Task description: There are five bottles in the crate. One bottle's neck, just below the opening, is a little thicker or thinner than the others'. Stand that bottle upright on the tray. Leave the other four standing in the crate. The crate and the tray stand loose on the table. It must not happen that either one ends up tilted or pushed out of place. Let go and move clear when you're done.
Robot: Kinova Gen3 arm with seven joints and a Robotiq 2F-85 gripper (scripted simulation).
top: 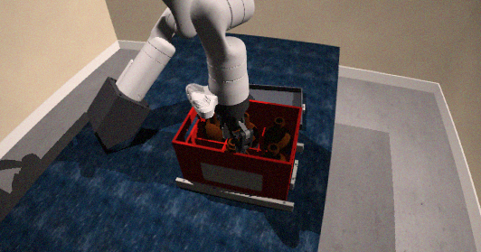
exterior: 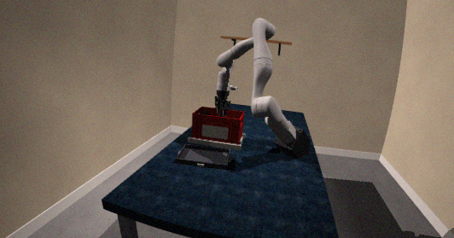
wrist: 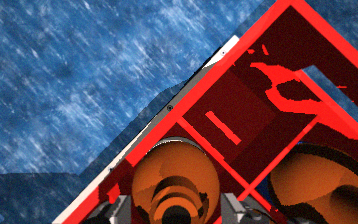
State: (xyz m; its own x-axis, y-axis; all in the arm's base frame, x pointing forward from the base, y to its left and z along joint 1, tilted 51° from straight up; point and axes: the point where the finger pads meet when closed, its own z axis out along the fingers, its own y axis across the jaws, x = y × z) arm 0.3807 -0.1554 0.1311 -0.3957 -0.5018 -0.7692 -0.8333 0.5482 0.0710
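Observation:
The red crate [top: 237,154] stands on the blue table top, divided into cells that hold orange-brown bottles [top: 277,136]. My gripper [top: 240,139] is lowered into the crate's middle, pointing straight down. In the wrist view its fingers stand open on either side of the neck of one bottle [wrist: 175,185], not closed on it. A second bottle [wrist: 325,187] stands in the neighbouring cell. An empty cell lies beyond them. The dark tray [exterior: 204,156] lies flat beside the crate [exterior: 218,124]; in the top view it shows behind the crate.
The crate rests on pale grey slats [top: 235,193]. The arm's dark base [top: 117,114] is mounted on the table to the left of the crate. The table edge runs along the right, near the crate. A wooden shelf hangs on the far wall.

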